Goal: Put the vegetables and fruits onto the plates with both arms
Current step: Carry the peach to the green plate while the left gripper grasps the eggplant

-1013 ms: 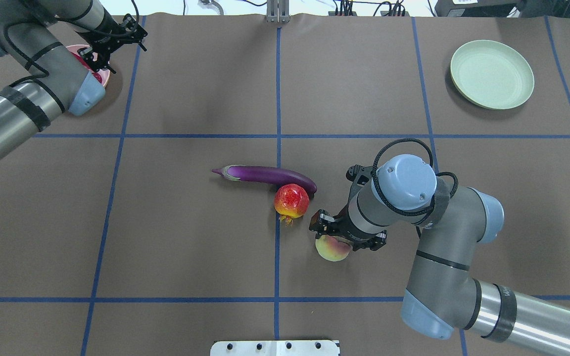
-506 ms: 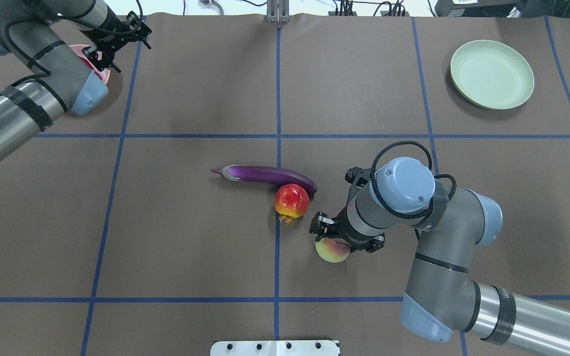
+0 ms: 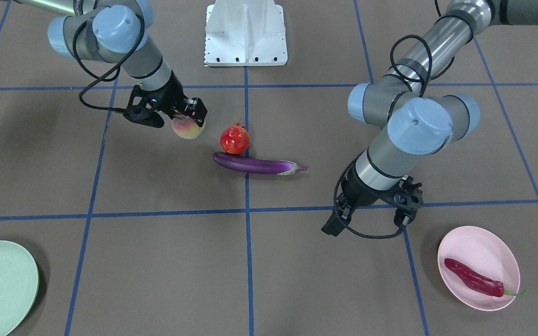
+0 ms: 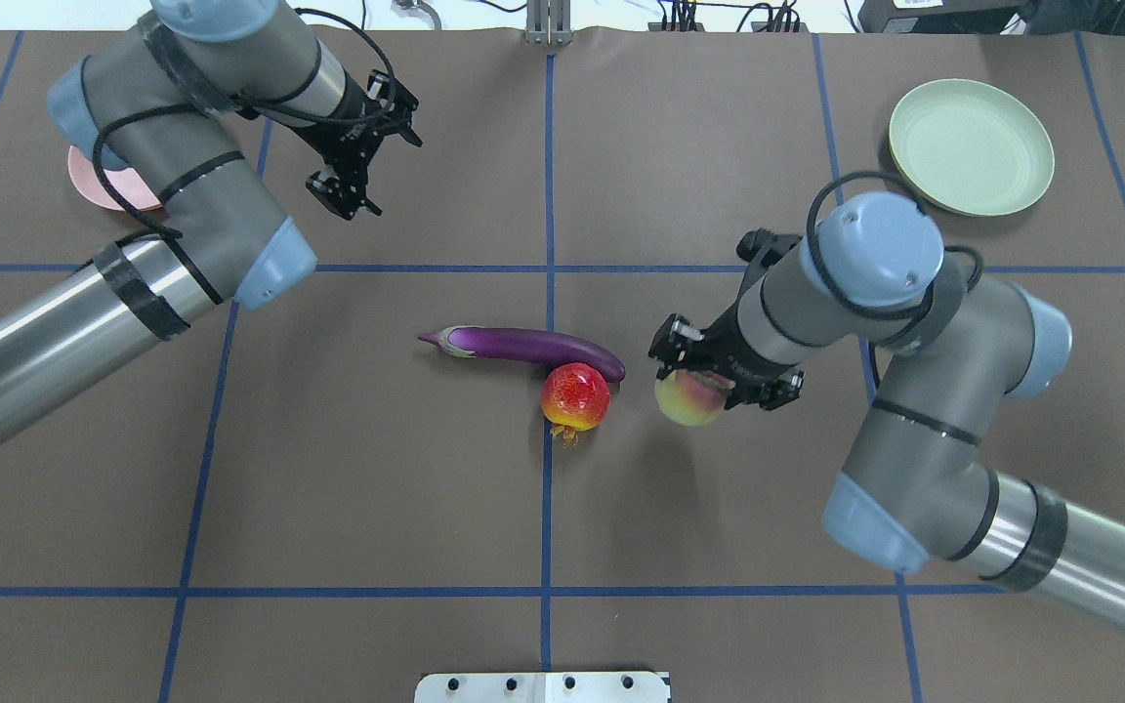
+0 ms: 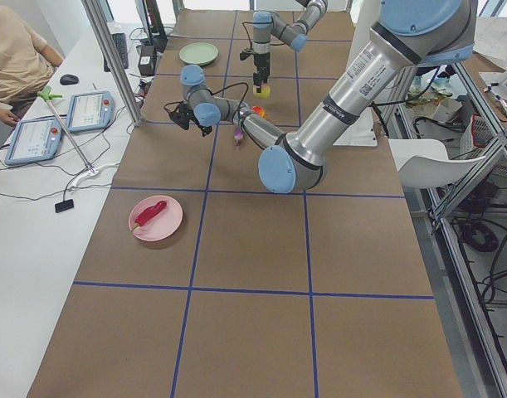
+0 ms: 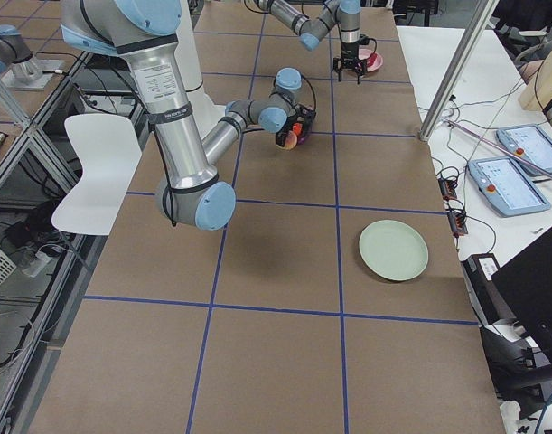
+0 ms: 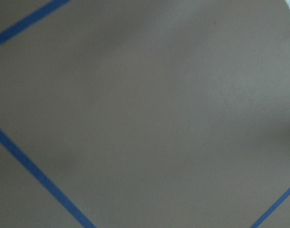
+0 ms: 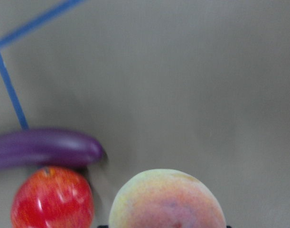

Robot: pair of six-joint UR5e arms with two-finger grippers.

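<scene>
We see the right gripper [image 3: 186,116] clamped on the peach [image 3: 187,129], held aloft beside the pomegranate [image 4: 575,395] and eggplant [image 4: 523,345]; the left gripper [image 4: 346,195] hangs spread, empty (chili pepper [image 3: 472,277] lying on the pink plate [image 3: 484,242]).

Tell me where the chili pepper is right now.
In the front-facing view the chili pepper lies at lower right, on the robot's left side, inside the pink plate.
</scene>
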